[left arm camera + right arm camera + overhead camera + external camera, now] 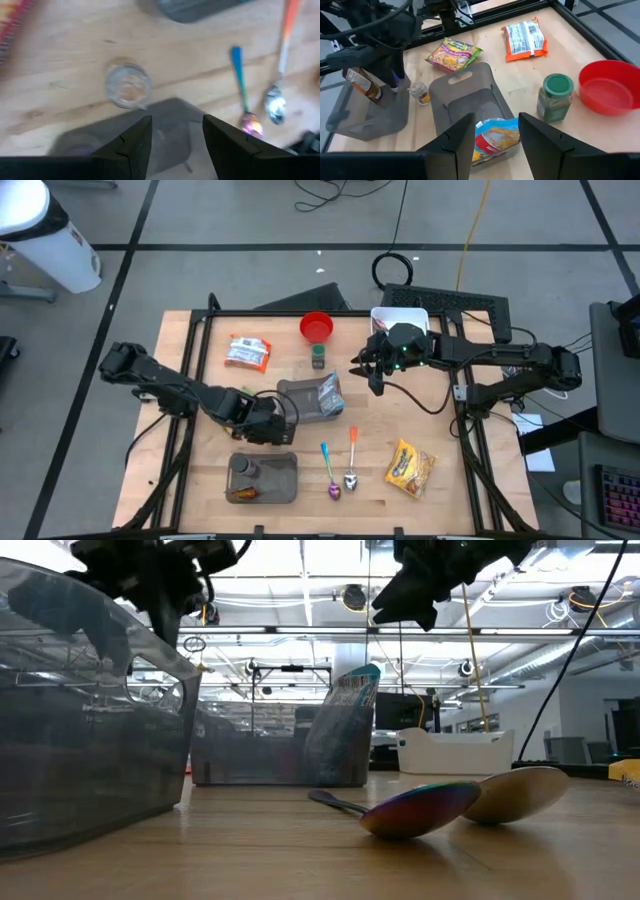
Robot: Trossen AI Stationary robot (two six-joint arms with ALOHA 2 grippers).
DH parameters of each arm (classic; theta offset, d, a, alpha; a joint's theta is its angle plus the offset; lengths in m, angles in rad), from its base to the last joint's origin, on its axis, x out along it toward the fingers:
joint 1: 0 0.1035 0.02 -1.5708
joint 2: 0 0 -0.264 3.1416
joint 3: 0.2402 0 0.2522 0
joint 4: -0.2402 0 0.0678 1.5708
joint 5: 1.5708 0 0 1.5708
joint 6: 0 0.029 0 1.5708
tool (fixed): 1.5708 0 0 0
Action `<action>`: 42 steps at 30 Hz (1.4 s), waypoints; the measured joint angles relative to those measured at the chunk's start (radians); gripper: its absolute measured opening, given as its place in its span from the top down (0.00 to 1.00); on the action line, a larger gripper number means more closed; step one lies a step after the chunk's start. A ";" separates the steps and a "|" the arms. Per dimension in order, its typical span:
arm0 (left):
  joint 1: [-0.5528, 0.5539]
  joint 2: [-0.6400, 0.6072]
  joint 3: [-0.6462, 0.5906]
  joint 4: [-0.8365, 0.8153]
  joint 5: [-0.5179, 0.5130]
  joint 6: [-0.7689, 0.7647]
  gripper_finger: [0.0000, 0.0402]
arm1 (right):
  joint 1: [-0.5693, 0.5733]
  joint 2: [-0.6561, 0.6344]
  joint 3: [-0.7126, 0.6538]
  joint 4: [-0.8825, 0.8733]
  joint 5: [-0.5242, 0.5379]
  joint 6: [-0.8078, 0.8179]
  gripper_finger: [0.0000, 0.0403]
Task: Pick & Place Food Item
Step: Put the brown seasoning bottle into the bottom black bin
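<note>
Above the grey bin [306, 402], the right gripper [368, 367] is held with fingers parted and empty. A blue snack bag [331, 392] is stood in that bin's right end. Left of the bin, the left gripper [283, 423] seems closed on something.

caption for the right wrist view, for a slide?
Right gripper, fingers open, above a grey bin holding a chip bag.
</note>
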 joint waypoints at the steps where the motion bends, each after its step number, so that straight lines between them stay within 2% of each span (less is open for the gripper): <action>1: 0.001 0.000 0.000 -0.017 0.000 -0.001 0.55 | -0.004 0.000 0.000 0.001 0.000 -0.005 0.64; 7: 0.026 0.006 0.000 -0.145 0.003 0.026 0.55 | -0.036 0.000 0.000 0.000 -0.001 -0.009 0.64; 10: 0.046 0.006 0.000 -0.180 0.003 0.032 0.55 | -0.048 0.000 0.000 0.000 -0.035 -0.009 0.64; 15: 0.073 0.006 0.000 -0.173 0.009 0.102 0.55 | -0.055 0.000 0.000 0.001 -0.053 -0.009 0.65; 18: 0.080 0.006 0.000 -0.164 0.048 0.172 0.55 | -0.055 0.000 0.000 0.001 -0.053 -0.009 0.65; 25: 0.089 0.006 0.000 -0.142 0.051 0.234 0.55 | -0.055 0.000 0.000 0.001 -0.053 -0.009 0.64; 34: 0.100 0.006 0.000 -0.214 0.077 0.236 0.55 | -0.055 0.000 0.000 0.011 -0.051 -0.009 0.65; 38: 0.099 0.006 0.000 -0.212 0.094 0.236 0.49 | -0.055 0.000 0.000 0.011 -0.051 -0.009 0.65; 42: 0.099 0.006 0.000 -0.211 0.125 0.236 0.37 | -0.055 0.000 0.000 0.011 -0.051 -0.009 0.65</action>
